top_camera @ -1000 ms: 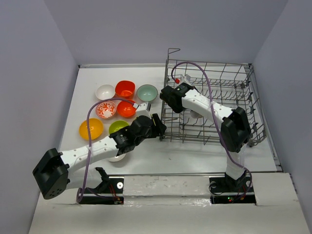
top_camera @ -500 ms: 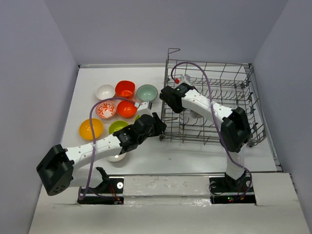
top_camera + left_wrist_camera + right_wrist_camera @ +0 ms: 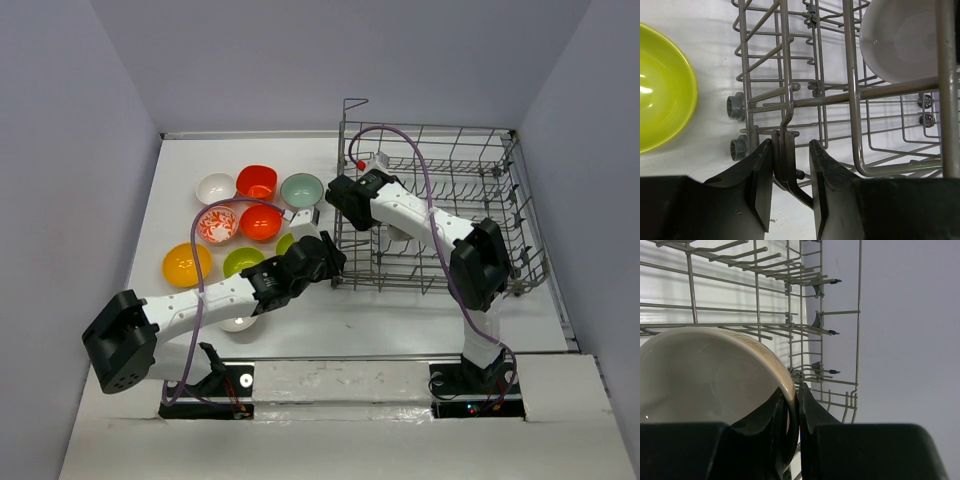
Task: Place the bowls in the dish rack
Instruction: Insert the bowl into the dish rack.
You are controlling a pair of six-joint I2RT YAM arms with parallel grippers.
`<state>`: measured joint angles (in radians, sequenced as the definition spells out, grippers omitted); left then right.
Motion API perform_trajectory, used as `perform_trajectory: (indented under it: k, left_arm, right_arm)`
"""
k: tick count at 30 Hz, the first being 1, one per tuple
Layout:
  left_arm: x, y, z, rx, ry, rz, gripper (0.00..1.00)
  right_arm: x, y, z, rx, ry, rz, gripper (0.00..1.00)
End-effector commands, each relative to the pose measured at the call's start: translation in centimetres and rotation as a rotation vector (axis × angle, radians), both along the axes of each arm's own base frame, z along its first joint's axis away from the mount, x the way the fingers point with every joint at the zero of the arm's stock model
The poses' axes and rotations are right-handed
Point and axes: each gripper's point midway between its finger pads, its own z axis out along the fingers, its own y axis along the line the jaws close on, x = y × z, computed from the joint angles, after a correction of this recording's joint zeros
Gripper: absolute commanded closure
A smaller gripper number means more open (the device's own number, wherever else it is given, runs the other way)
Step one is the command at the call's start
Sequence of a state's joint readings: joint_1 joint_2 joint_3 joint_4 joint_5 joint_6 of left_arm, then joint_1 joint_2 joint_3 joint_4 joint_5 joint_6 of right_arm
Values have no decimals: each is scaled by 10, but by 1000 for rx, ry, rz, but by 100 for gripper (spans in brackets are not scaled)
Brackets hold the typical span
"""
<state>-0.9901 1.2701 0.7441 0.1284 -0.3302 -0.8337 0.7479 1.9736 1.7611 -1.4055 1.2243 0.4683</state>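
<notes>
Left claw (image 3: 791,165) has pinched in since a second ago, its jaws now clamped on an upright wire at the near-left corner of the dish rack (image 3: 440,150); that arm has also slid forward toward the rack; right claw (image 3: 797,407) has eased a touch toward 12 o'clock and is closed tight on the rim of a white bowl (image 3: 705,375), which fills the 9 o'clock side of its view, inside the rack's wire walls; out from the left claw, a lime green bowl (image 3: 660,90) sits on the desk (image 3: 400,320) at 9 o'clock, just beside the rack and apart from it; in the top view the other bowls (image 3: 260,222) cluster on the desk at 10 o'clock of that claw.
</notes>
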Motion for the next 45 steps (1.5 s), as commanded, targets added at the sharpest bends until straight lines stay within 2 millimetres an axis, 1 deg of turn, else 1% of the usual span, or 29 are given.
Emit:
perform_trajectory:
  k: [1, 7, 12, 13, 15, 16, 19, 20, 23, 27, 31, 33, 38, 41, 45]
  left_arm:
    - [-15, -26, 13, -6, -39, -108, 100]
    - [-21, -28, 10, -9, -29, -116, 100]
    - [-28, -31, 17, -29, -37, -123, 100]
    - [-29, -31, 18, -30, -38, -124, 100]
    - [-32, -32, 20, -34, -40, -128, 100]
    - [-33, -32, 20, -34, -39, -129, 100]
    - [-36, -33, 21, -38, -39, -132, 100]
    - [-38, -34, 22, -38, -39, -135, 100]
    - [-42, -37, 23, -39, -40, -140, 100]
    - [-46, -38, 23, -38, -38, -143, 100]
    - [-47, -38, 22, -35, -35, -142, 100]
    - [-46, -38, 23, -37, -37, -141, 100]
    - [-47, -38, 24, -39, -38, -142, 100]
    - [-48, -38, 23, -35, -35, -143, 100]
    - [-48, -39, 22, -31, -34, -149, 100]
  right_arm:
    - [8, 5, 9, -30, -80, 6, 91]
    - [4, 0, 15, -32, -96, 4, 89]
    - [-1, -4, 14, -34, -94, 3, 88]
    - [0, -8, 13, -37, -89, -8, 89]
    - [-2, -11, 17, -32, -97, -9, 89]
    - [-2, -15, 16, -34, -95, -19, 89]
    - [-3, -16, 19, -29, -100, -18, 89]
    - [-3, -20, 19, -27, -100, -28, 89]
    - [-4, -21, 18, -33, -96, -28, 89]
    - [-3, -29, 21, -30, -105, -45, 89]
    - [-6, -31, 26, -21, -115, -43, 89]
    - [-6, -35, 24, -24, -110, -51, 89]
    - [-7, -36, 27, -25, -115, -49, 89]
    - [-6, -36, 25, -25, -108, -46, 89]
    - [-6, -34, 15, -35, -83, -48, 89]
